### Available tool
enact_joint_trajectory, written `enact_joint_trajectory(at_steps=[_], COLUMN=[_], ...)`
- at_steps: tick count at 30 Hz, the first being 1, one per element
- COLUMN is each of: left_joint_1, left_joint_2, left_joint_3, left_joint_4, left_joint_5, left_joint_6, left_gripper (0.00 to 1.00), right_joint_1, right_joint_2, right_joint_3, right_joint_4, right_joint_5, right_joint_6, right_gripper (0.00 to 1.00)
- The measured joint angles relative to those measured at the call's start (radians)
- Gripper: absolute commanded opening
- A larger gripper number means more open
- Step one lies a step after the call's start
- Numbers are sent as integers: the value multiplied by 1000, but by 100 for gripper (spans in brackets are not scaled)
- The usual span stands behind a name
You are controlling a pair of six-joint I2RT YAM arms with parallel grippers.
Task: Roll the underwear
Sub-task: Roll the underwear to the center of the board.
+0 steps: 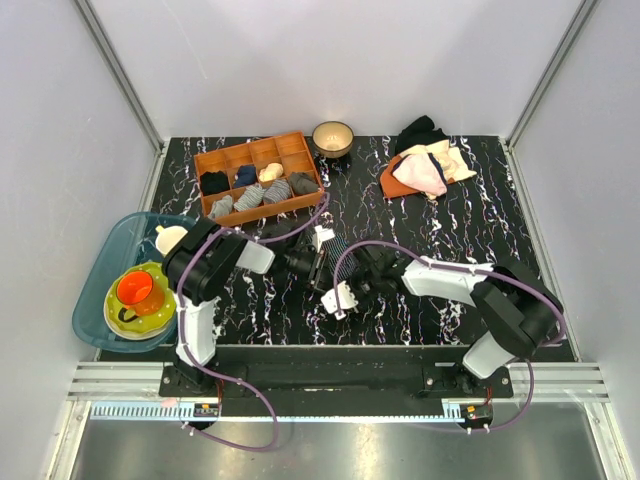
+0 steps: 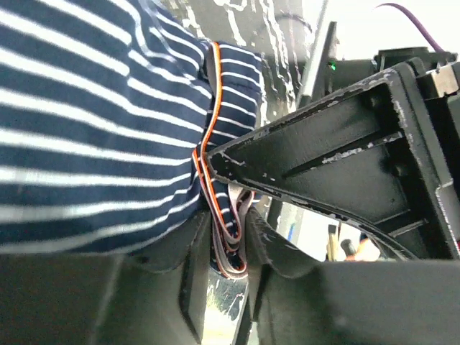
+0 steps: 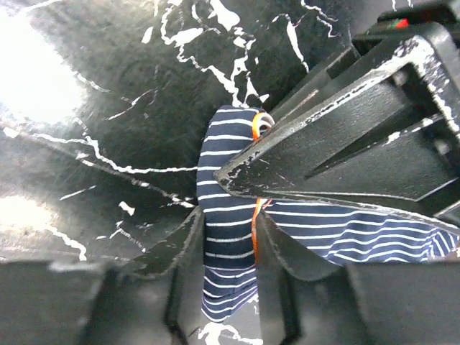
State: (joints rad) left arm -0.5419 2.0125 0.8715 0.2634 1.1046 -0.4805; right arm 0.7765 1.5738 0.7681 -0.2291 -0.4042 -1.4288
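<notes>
Soft, limp cloth: the underwear (image 3: 224, 215) should unroll easily, so hold its hem (image 2: 209, 126). The right gripper (image 3: 230, 208) nips the rolled end; the left gripper (image 2: 212, 205) straddles the hem, grip unclear.

Just on the arms' side of the wooden divider box (image 1: 258, 175), the left gripper (image 1: 316, 264) and right gripper (image 1: 352, 272) are meeting at the striped underwear (image 1: 335, 248). A bowl (image 1: 332, 137) is sitting just right of the box, and a blue tub (image 1: 95, 285) is lying left of it.
</notes>
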Motion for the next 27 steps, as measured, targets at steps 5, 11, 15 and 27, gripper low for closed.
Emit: enact_joint_trajectory(at_steps=[5,11,15,27], left_joint_1=[30,68,53,-374], left_joint_2=[-166,-596,-921,-1365], left_joint_3=[-131,-376,-608,-831], left_joint_4=[36,85,236,336], left_joint_5=[-141,-375,-507,-777], left_joint_6=[-37,-22,0,295], left_gripper=[48,54,62,70], right_joint_1=[6,-6,-17,-95], right_joint_2=[41,42,77,388], right_joint_3=[42,92,190,524], right_joint_4=[-7,-135,-346,-816], right_joint_5=[5,-15,-79,-299], right_joint_6=[26,78,125,272], right_gripper=[23,22,22,24])
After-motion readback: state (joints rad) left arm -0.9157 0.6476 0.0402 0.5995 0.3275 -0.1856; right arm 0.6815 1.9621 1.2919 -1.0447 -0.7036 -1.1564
